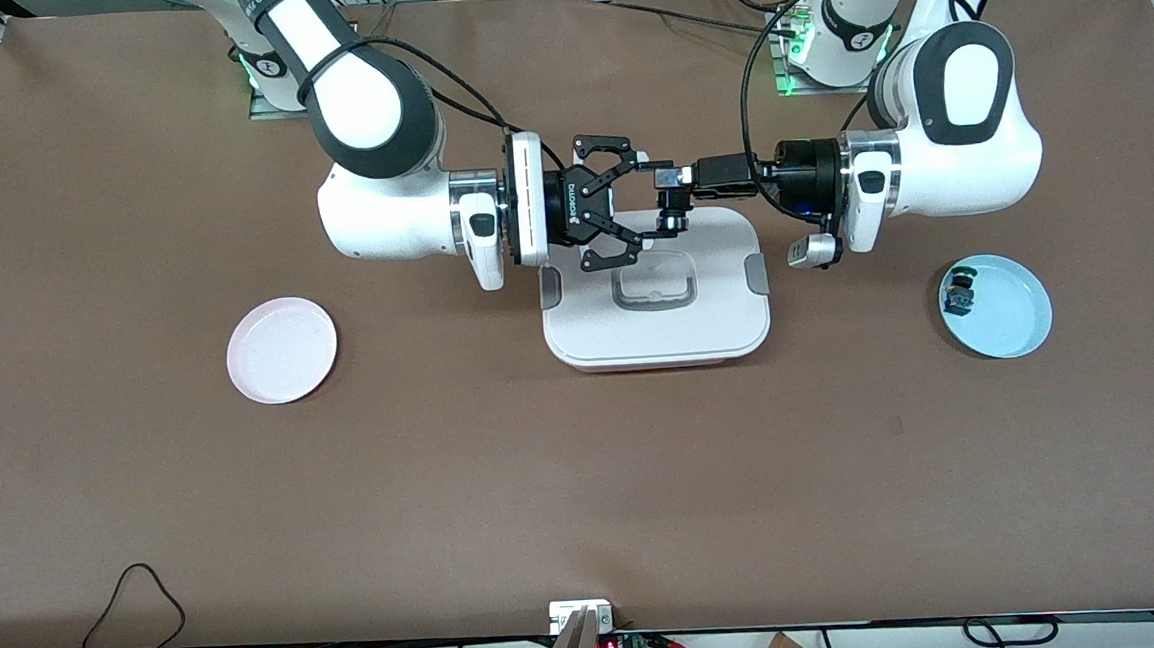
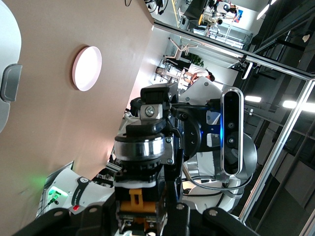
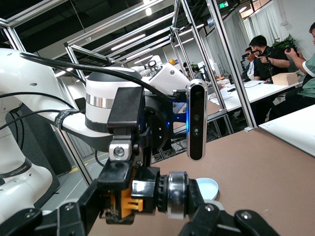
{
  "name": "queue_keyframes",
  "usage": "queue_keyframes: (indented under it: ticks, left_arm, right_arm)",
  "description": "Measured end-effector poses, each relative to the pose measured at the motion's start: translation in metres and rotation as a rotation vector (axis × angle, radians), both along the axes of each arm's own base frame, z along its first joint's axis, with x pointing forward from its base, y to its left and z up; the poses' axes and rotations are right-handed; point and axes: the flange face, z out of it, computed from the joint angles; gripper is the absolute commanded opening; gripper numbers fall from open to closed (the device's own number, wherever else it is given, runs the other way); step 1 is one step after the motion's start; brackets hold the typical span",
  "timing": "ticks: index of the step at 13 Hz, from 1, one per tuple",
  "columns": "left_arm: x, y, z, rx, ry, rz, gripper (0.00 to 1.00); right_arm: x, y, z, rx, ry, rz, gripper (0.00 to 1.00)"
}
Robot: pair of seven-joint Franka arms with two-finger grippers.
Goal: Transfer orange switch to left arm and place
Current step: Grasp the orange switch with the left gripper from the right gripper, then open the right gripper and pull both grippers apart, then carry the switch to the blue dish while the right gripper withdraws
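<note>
You are looking down at a brown tabletop (image 1: 586, 464) with two white arms meeting in the air above its middle. The right gripper (image 1: 658, 202) and the left gripper (image 1: 678, 180) are both hanging over the edge of the box (image 1: 658, 334) that lies closest to the robots' bases, and both are clamping the orange switch (image 1: 671, 220) between them.

The switch is showing as a tiny stubby cylinder. In the right wrist view you are seeing a bright orange block at one end, black parts in the middle and a silvery ring toward the other end. The left gripper's fingers (image 3: 119, 152) are pinching the orange end. The right gripper's fingers (image 1: 650, 168) are closing in on the switch from both sides, tight against it.

The box is sitting at the centre of the tabletop, white with rounded corners, grey side clips and a grey-outlined recessed handle in its lid. A pink plate (image 1: 281, 350) is lying toward the right arm's end of the tabletop. A blue plate (image 1: 997, 306) is lying toward the left arm's end, carrying a small green-and-black part (image 1: 958, 293) near its rim.
</note>
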Motion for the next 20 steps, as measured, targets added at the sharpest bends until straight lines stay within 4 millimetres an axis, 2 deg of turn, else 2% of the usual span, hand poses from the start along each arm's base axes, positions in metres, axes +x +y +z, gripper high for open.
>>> queue_keyframes:
  ticks: [2, 4, 7, 9, 10, 13, 15, 16, 18, 20]
  left_arm:
    - [0.0, 0.0, 0.0, -0.001, -0.004, -0.001, 0.0]
    - [0.001, 0.002, 0.0, -0.001, -0.006, 0.003, 0.0]
    - [0.004, 0.009, 0.001, 0.005, -0.011, 0.012, 0.0]
    - [0.008, 0.025, 0.0, 0.075, -0.046, -0.005, 0.0]
    - [0.011, 0.036, 0.003, 0.135, -0.079, -0.025, 0.0]
    - [0.018, 0.064, 0.017, 0.337, -0.191, -0.111, 0.0]
    - [0.018, 0.082, 0.022, 0.495, -0.248, -0.209, 0.0]
    - [0.019, 0.098, 0.022, 0.583, -0.266, -0.262, 0.0]
    - [0.018, 0.131, 0.023, 0.719, -0.294, -0.368, 0.0]
    - [0.018, 0.157, 0.022, 0.86, -0.349, -0.48, 0.0]
  right_arm:
    - [0.002, -0.002, 0.0, 0.0, 0.013, -0.005, 1.0]
    - [0.011, -0.013, 0.0, -0.006, 0.03, -0.022, 1.0]
    - [0.031, -0.046, 0.002, -0.023, 0.036, 0.028, 1.0]
    - [0.051, -0.09, 0.004, -0.026, 0.03, 0.104, 1.0]
    - [0.061, -0.12, 0.005, -0.026, 0.028, 0.15, 1.0]
    - [0.08, -0.23, 0.007, -0.035, 0.043, 0.293, 1.0]
    - [0.082, -0.3, 0.007, -0.026, 0.062, 0.345, 1.0]
    - [0.082, -0.327, 0.008, -0.01, 0.065, 0.356, 1.0]
    - [0.079, -0.363, 0.012, 0.013, 0.069, 0.375, 1.0]
    - [0.076, -0.377, 0.02, -0.01, 0.066, 0.382, 1.0]
